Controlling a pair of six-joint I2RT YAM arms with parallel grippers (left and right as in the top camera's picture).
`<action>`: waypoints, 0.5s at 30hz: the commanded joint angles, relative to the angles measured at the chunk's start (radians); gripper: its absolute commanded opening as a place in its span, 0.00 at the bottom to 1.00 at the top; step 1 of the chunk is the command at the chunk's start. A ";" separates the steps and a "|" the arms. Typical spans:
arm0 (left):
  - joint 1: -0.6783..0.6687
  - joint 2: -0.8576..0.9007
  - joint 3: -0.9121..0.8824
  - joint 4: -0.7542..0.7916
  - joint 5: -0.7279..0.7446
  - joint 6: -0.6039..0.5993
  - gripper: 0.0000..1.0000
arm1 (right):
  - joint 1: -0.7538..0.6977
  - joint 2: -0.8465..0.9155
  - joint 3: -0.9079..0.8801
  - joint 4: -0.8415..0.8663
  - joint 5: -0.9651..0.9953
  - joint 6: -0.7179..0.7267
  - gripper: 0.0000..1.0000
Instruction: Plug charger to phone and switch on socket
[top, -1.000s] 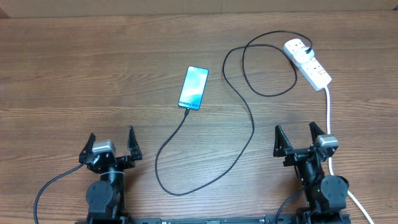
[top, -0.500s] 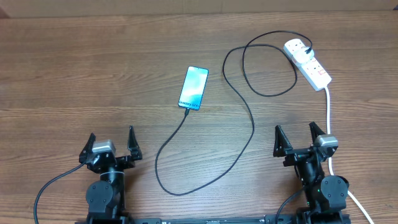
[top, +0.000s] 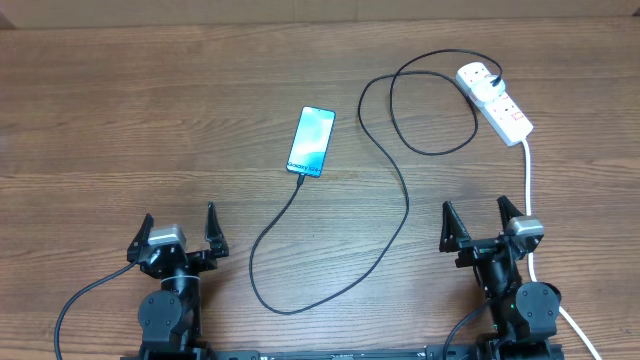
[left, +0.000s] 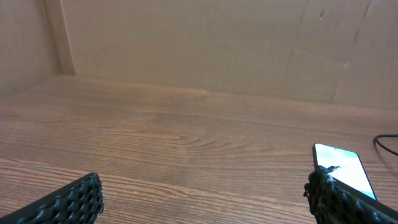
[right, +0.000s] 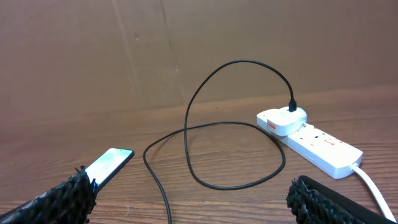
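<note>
phone (top: 311, 141) lies flat near the middle of the wooden table (top: 120, 120) in the overhead view, screen up and lit blue, its long axis tilted slightly. the charger (top: 398, 190) is a thin black cable whose tip meets the phone's near edge; from there it sweeps down toward the robot, curves back up to the right, loops once and ends at a white adapter in the far end of the socket (top: 495, 101). the socket sits at the far right, angled, with red marks on its top, and a white cord (top: 528, 185) runs from its near end down past the right arm. the left gripper (top: 177, 232) rests at the near left edge with its jaws spread wide and nothing between them. the right gripper (top: 480, 222) rests at the near right, jaws likewise wide apart and empty, well apart from the socket.

the left wrist view shows both dark textured fingertips (left: 78, 200) at the lower corners, far apart, bare table between them; the phone (left: 341, 169) shows at the right, partly behind the right-hand finger.

the right wrist view shows the fingertips (right: 62, 199) spread to the frame's lower corners. between them lie the phone (right: 109, 164) at left, the charger (right: 205, 134) looping across the middle, and the socket (right: 314, 144) at right with the adapter seated in its far end.
</note>
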 joint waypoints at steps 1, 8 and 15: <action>0.007 -0.012 -0.004 0.000 0.008 0.027 1.00 | 0.005 -0.012 -0.011 0.005 0.013 -0.004 1.00; 0.007 -0.012 -0.004 0.000 0.008 0.027 1.00 | 0.005 -0.012 -0.010 0.001 0.057 -0.063 1.00; 0.007 -0.012 -0.004 0.000 0.008 0.027 1.00 | 0.005 -0.012 -0.010 0.002 0.039 -0.081 1.00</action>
